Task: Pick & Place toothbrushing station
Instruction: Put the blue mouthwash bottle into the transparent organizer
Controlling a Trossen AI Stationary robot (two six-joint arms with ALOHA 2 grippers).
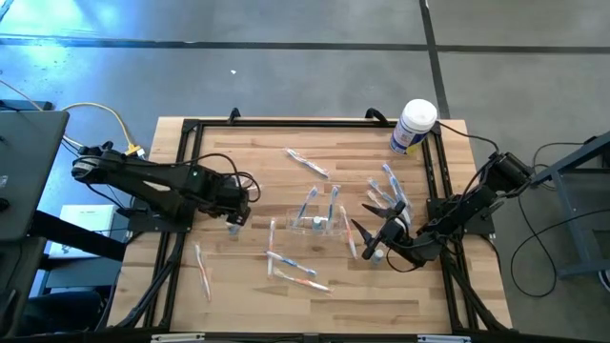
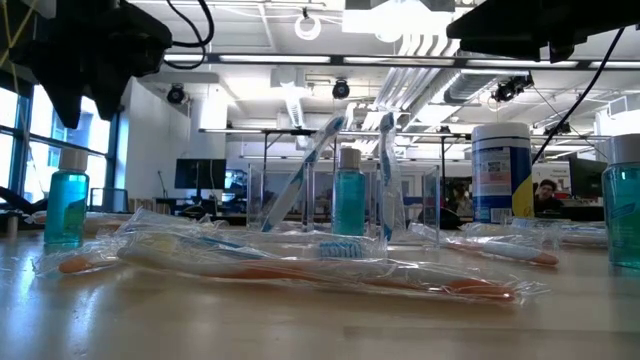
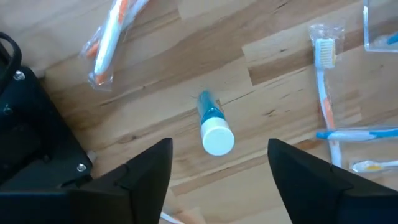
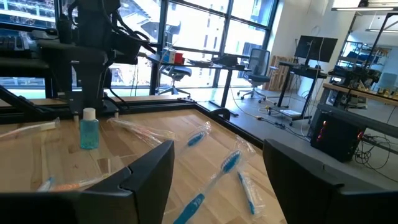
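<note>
The toothbrushing station [image 1: 319, 221], a small clear plastic holder, stands at the table's middle with two toothbrushes and a small blue bottle upright in it [image 2: 346, 195]. One corner of it shows in the left wrist view [image 3: 380, 28]. My left gripper [image 1: 233, 221] points straight down, left of the station, and is open. Its fingers are above a small blue bottle with a white cap [image 3: 213, 126] that stands upright on the table, and do not touch it. My right gripper [image 1: 374, 240] is level and open, right of the station, with nothing between its fingers [image 4: 214, 180].
Wrapped toothbrushes lie scattered around the station [image 1: 295, 269] [image 1: 307, 162] [image 1: 389, 191], and one lies near the left [image 1: 202, 270]. A white canister with a blue label [image 1: 414, 126] stands at the far right corner. Another small blue bottle [image 2: 625, 205] stands by the right gripper.
</note>
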